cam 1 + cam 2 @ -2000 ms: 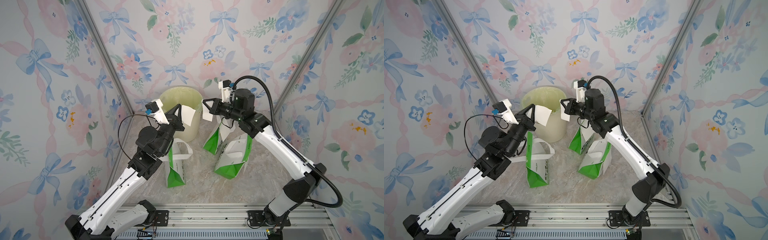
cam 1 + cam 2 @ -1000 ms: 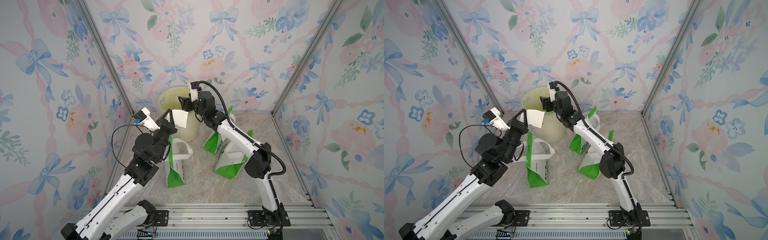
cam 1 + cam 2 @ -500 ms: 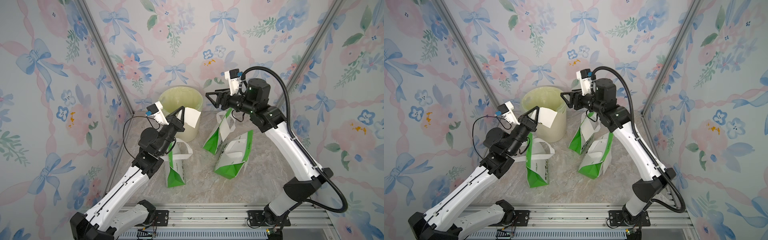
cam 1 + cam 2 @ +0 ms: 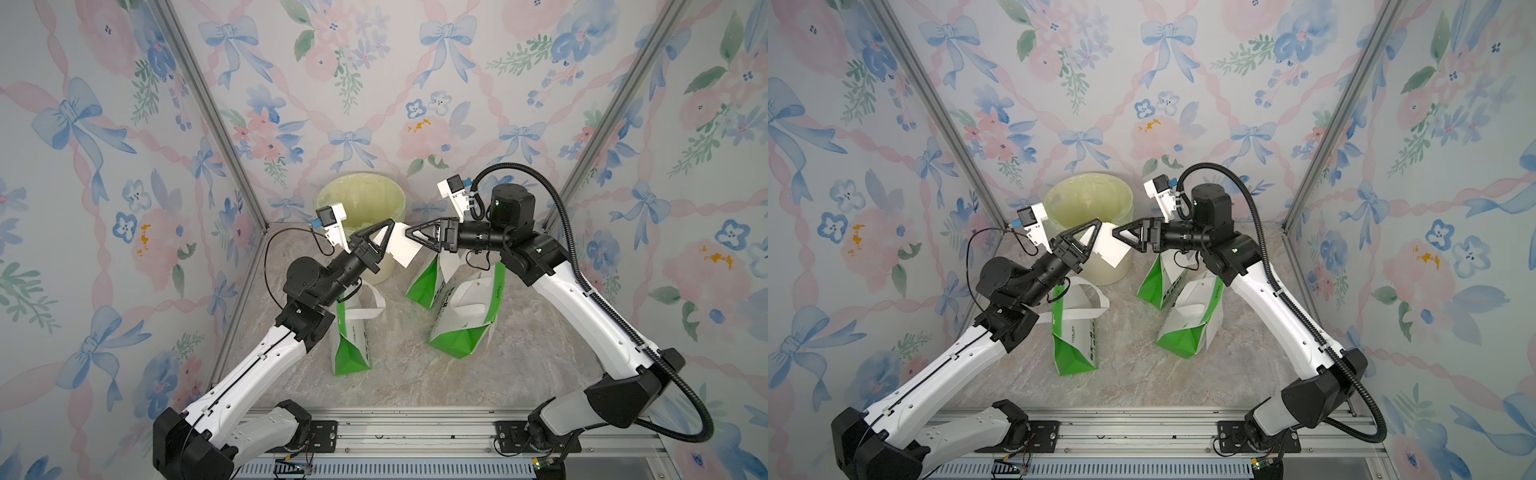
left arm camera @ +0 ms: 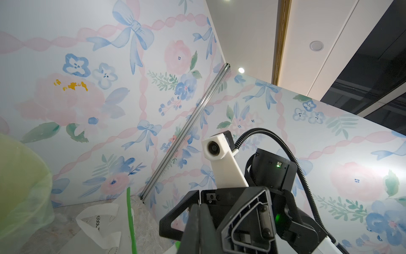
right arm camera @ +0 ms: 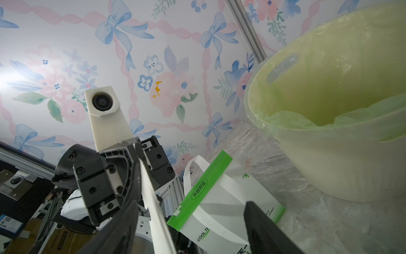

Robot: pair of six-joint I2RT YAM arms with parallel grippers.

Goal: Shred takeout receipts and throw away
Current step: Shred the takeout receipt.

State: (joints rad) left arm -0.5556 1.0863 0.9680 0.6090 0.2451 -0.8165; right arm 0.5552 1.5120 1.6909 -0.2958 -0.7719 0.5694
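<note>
While the left end effector [image 4: 386, 228] is clenched on one side of a receipt [image 4: 405, 251], the right end effector [image 4: 415, 237] stands released. Its jaws are apart on either side of the receipt's far edge, and the right wrist view shows the sheet edge-on between them, close to one finger. The receipt hangs in the air above the bench [image 4: 415, 374], near its back edge and just in front of the bin [image 4: 361, 195].

By my reading the task is under way. The receipt is already torn, no scraps show on the bench, and the bin's bottom is out of sight. The second grip, further tearing and the drop of this piece into the bin are all left to do. Whether the bags [image 4: 349, 345] hold more receipts I cannot tell.

Room is tight at the back, with the bin behind, bags below both wrists and the walls [image 4: 199, 166] closing the side edges. The freest space lies upward and toward the front edge, so moving the hands that way looks safest.
</note>
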